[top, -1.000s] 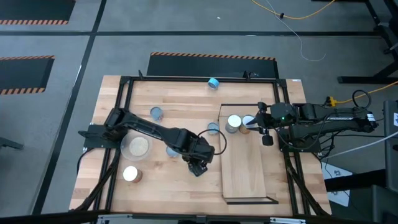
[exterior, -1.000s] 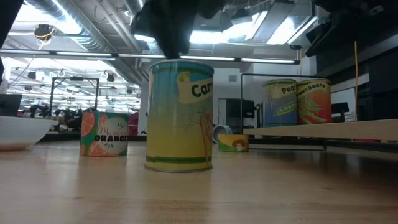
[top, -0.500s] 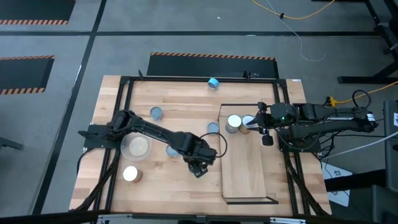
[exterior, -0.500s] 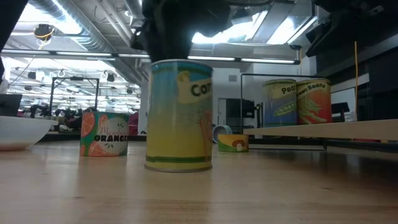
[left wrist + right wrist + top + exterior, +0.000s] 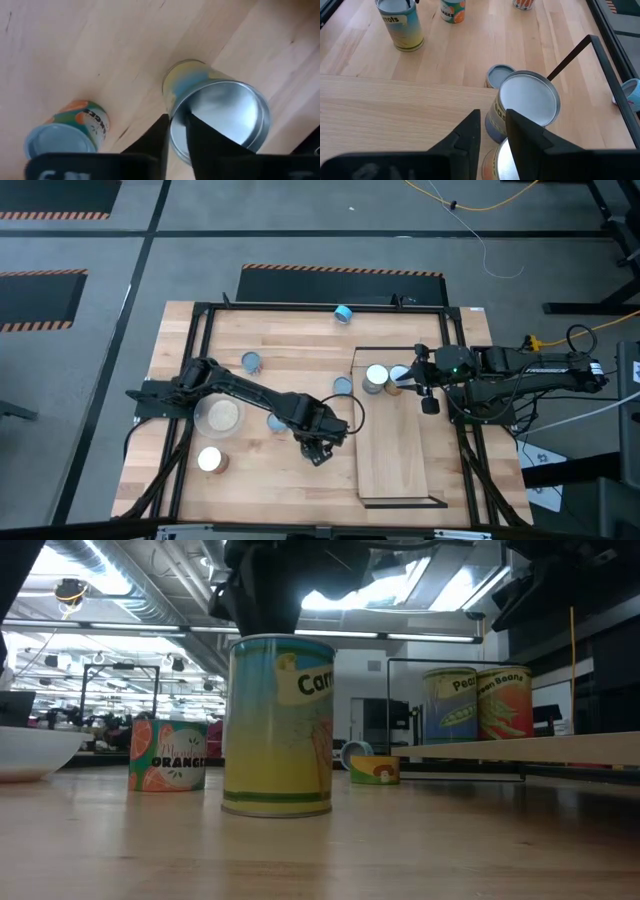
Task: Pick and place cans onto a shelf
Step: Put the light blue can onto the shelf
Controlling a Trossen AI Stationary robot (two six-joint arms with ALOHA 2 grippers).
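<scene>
In the low view, the nearest thing is the tall yellow-and-blue carrots can (image 5: 278, 725), standing upright on the bench (image 5: 320, 850) with the left tool (image 5: 262, 580) directly above it, coming down onto its top. The left wrist view looks into that can's open silver interior (image 5: 220, 117): one dark finger (image 5: 207, 137) sits inside the rim and the other outside against the wall, so the left tool is narrowed onto the can's rim, pinching it. From above, the left tool (image 5: 318, 448) lies near the middle of the bench, just left of the shelf (image 5: 400, 465).

Just beside the gripped can, the short orange can (image 5: 75, 127) stands on its base, apart from the tool. In the low view it shows to the left (image 5: 167, 754), with the edge of a white bowl (image 5: 30, 752) at the far left.

Farther back, a small mushroom can (image 5: 374, 769) sits on the bench. The shelf (image 5: 520, 750) carries a peas can (image 5: 449, 705) and a green beans can (image 5: 504, 702) side by side.

The right tool (image 5: 492, 131) hovers over the shelf's far end, its fingers narrowly parted and empty, directly above the two shelved cans (image 5: 527, 102). A low grey-topped can (image 5: 498, 76) stands on the bench just beyond them.
</scene>
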